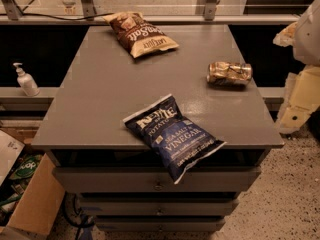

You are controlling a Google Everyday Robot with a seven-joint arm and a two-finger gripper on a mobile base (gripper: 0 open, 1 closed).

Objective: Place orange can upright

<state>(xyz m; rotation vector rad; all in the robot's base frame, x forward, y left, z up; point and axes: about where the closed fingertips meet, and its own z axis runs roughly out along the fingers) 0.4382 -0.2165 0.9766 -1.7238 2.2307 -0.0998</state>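
The orange can point(229, 74) lies on its side near the right edge of the grey table point(100, 99), its long axis running left to right. It has a copper body with pale silvery patches. My gripper point(286, 34) is at the right edge of the view, above and to the right of the can and apart from it, off the table's right side. Pale parts of my arm point(302, 96) rise above it.
A brown chip bag point(140, 33) lies at the table's back. A blue salt and vinegar chip bag point(173, 136) overhangs the front edge. Drawers point(157, 183) sit under the top. A pump bottle point(26, 81) stands on a ledge at left, a cardboard box point(35, 204) below it.
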